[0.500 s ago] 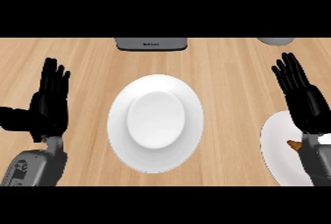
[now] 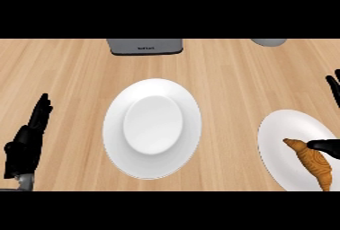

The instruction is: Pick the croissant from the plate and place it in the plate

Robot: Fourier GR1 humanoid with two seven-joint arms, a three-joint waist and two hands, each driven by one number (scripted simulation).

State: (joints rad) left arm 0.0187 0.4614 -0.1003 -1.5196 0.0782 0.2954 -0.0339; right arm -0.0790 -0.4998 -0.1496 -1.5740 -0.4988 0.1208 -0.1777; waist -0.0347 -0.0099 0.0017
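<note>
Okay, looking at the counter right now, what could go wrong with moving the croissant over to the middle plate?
The croissant lies across the right plate's middle, partly cut off by the view's edge, so the right hand may close on it badly or nudge it off the rim. The right hand itself is mostly out of view, so its grasp is hard to check. The carry to the centre plate crosses bare counter, where a slip would land it.
</note>
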